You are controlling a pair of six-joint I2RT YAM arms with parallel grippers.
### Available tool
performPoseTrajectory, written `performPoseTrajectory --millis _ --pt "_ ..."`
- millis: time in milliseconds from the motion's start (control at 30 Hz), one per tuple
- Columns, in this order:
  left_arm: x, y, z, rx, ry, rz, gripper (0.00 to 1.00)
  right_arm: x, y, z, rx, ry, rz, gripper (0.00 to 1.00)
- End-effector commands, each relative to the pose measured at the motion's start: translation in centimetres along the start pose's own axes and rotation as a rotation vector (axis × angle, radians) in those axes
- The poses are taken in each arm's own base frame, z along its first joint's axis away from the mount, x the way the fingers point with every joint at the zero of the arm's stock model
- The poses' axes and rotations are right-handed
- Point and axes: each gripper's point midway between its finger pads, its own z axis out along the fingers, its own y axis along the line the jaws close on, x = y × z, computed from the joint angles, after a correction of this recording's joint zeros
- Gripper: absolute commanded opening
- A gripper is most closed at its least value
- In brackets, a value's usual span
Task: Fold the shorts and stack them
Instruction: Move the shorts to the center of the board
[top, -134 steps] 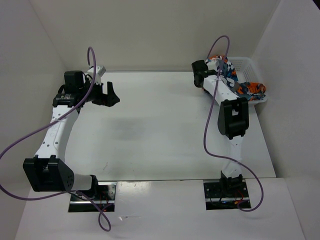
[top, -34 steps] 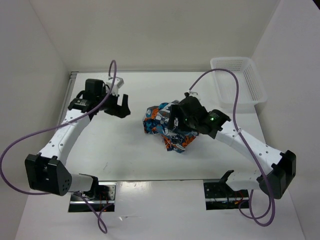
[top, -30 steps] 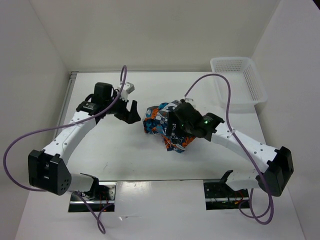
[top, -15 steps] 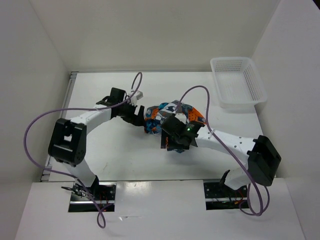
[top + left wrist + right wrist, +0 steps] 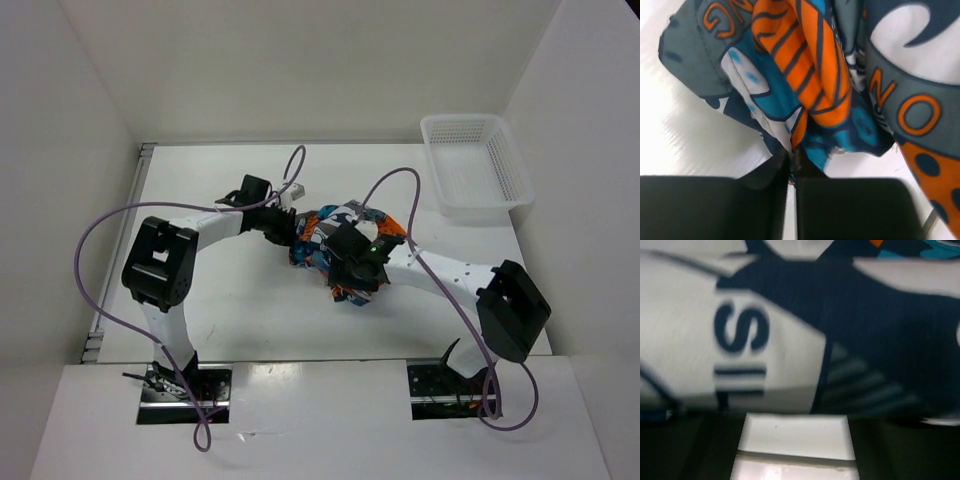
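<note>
Overhead, the shorts [image 5: 318,232] lie in a crumpled heap near the middle of the table [image 5: 230,300], well apart from the basket [image 5: 432,160] at the far right corner. The left gripper [image 5: 288,228] reaches in from the left and meets the heap's left edge. The right gripper [image 5: 350,268] sits on top of the heap toward its near side, hiding part of the cloth. From this height neither pincer's spread is clear.

Up close in the left wrist view, the shorts [image 5: 815,75] hang in folds of orange, teal and navy over the white table [image 5: 700,145]. The left gripper [image 5: 792,160] has its black fingers [image 5: 840,210] drawn together, only a thin slit between them, and a fold of the cloth's lower edge is pinched in that slit.

Next, the right wrist view is filled by the shorts [image 5: 765,330], blurred and very near, with white and navy panels and dark lettering. The right gripper [image 5: 795,435] shows dark fingers [image 5: 685,450] at the bottom corners, standing apart with a pale patch between them. The cloth lies just ahead of them, and no fold shows between them.
</note>
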Motion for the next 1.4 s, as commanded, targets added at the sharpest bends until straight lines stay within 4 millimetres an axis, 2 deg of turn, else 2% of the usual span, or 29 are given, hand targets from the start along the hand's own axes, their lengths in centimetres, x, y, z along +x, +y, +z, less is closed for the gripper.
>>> performPoseTrajectory --millis 0,67,100,233,267,333,367,433,467,533,567,600,633,667,700,733,767,800,833,867,900,933,967,1067,1100,1267,1300,1333,1367 --pt "-3.3 -1.3 -0.5 0.063 -0.089 0.072 0.04 -3.0 0.7 0.5 -0.009 -0.083 0.065 0.64" --pt "-4.7 -1.4 -1.6 0.056 -0.111 0.081 0.0 -3.9 -0.1 1.1 0.007 -0.091 0.086 0.45" --pt "-5.3 -1.5 -2.7 0.047 -0.121 0.077 0.0 -5.0 0.5 0.6 -0.014 -0.106 0.091 0.26" --pt "-9.4 -0.3 -8.9 -0.027 -0.237 0.082 0.0 -10.0 1.7 -0.8 -0.06 -0.177 0.045 0.0" --pt "-10.8 0.2 -11.6 -0.051 -0.291 0.086 0.0 -13.0 2.8 -2.2 -0.101 -0.226 0.054 0.0" --pt "-13.3 0.2 -15.4 -0.072 -0.364 0.109 0.0 -16.0 3.9 -3.6 -0.13 -0.275 0.025 0.0" --pt "-14.6 -0.4 -17.6 -0.085 -0.41 0.135 0.0 -19.5 5.4 -5.2 -0.166 -0.334 -0.001 0.0" --pt "-16.0 0.2 -21.5 -0.134 -0.472 0.143 0.0 -22.9 6.7 -6.9 -0.213 -0.375 -0.01 0.0" --pt "-17.5 -0.7 -24.6 -0.147 -0.532 0.183 0.0 -26.7 7.8 -8.7 -0.258 -0.436 -0.007 0.0" --pt "-18.5 -1.6 -27.1 -0.157 -0.581 0.223 0.0 -29.5 8.8 -10.8 -0.318 -0.462 0.008 0.0" --pt "-18.9 -3.2 -28.5 -0.153 -0.61 0.261 0.0 -32.6 9.5 -13.0 -0.361 -0.528 0.022 0.0" --pt "-19.0 -3.9 -29.2 -0.146 -0.623 0.277 0.0 -33.8 9.7 -13.6 -0.384 -0.54 0.027 0.0" --pt "-19.2 -4.8 -29.9 -0.138 -0.641 0.306 0.0 -35.4 10.5 -16.9 -0.462 -0.575 0.038 0.0" --pt "-19.5 -6.3 -31.0 -0.131 -0.673 0.355 0.0 -36.0 10.8 -14.3 -0.454 -0.535 0.05 0.0" --pt "-19.4 -7.7 -30.9 -0.092 -0.679 0.389 0.0 -37.1 10.4 -13.8 -0.449 -0.536 0.06 0.0" --pt "-18.7 -8.4 -30.2 -0.059 -0.672 0.401 0.0 -36.4 9.7 -12.4 -0.415 -0.477 0.062 0.0" --pt "-18.5 -10.0 -30.5 -0.035 -0.69 0.445 0.0 -38.5 10.3 -17.8 -0.513 -0.598 0.074 0.08" --pt "-18.0 -11.0 -30.0 -0.001 -0.688 0.467 0.0 -39.3 9.0 -14.8 -0.517 -0.545 0.117 0.17" --pt "-16.4 -12.9 -28.3 0.083 -0.66 0.487 0.03 -39.0 8.4 -10.3 -0.502 -0.435 0.154 0.3" --pt "-15.5 -13.8 -27.4 0.128 -0.639 0.488 0.19 -39.0 8.0 -10.6 -0.523 -0.415 0.175 0.39" --pt "-14.6 -14.4 -26.6 0.163 -0.619 0.485 0.59 -38.9 7.2 -7.6 -0.461 -0.393 0.185 0.43" --pt "-13.6 -14.6 -26.2 0.168 -0.6 0.462 0.84 -39.0 6.0 -8.5 -0.431 -0.408 0.189 0.53" --pt "-11.8 -14.1 -25.0 0.181 -0.551 0.398 0.99 -39.2 5.6 -9.1 -0.411 -0.43 0.186 0.65" --pt "-10.5 -12.4 -25.3 0.094 -0.519 0.302 0.99 -38.3 4.0 -10.6 -0.318 -0.452 0.163 0.79" --pt "-10.6 -11.8 -25.7 0.067 -0.523 0.289 0.99 -38.3 2.5 -9.6 -0.23 -0.457 0.183 0.79" --pt "-10.7 -7.3 -27.9 -0.107 -0.552 0.201 0.99 -37.8 1.6 -14.7 -0.213 -0.519 0.146 0.8" --pt "-10.5 -6.9 -28.1 -0.12 -0.551 0.184 0.99 -37.4 1.1 -14.2 -0.181 -0.502 0.15 0.8" --pt "-10.1 -5.6 -28.7 -0.164 -0.551 0.146 0.97 -37.2 0.7 -16.0 -0.179 -0.52 0.153 0.8" --pt "-9.8 -5.1 -29.0 -0.176 -0.549 0.129 0.97 -36.8 0.1 -16.3 -0.154 -0.517 0.158 0.8"
